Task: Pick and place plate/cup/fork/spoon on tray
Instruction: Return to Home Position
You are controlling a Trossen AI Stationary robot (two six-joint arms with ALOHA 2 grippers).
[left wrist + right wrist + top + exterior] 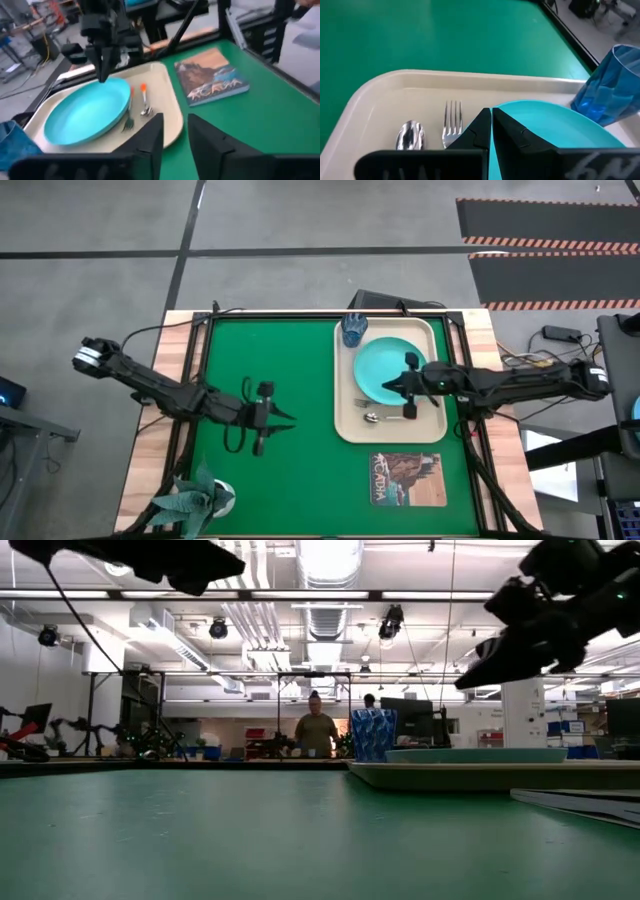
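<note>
**Beige tray (345, 428) carries all four items**

High view: turquoise plate (380, 368) sits mid-tray. Blue cup (354, 330) stands upright in the tray's top-left corner as pictured, just beside the plate. Fork (362, 402) and spoon (372, 418) lie side by side on the bare strip next to the plate.

Right end effector (392, 387) overlaps the plate's edge from overhead. Only the low view shows it hanging well above the plate, no contact. Right wrist view: its fingers (477, 131) are pressed together w/ nothing btwn them.

Left end effector (283, 416) hovers over bare green surface (300, 360), well apart from the tray. Left wrist view: its fingers (152, 137) are parted w/ a gap, empty. That view also shows the utensils' orange handles, which the right arm partly covers from overhead.

In the low view the tray rim hides fork and spoon.

Around: picture card (407, 478) near the tray, off it; plant (195, 498) at the surface's corner by the left arm; a person (317, 730) in the room behind.
</note>
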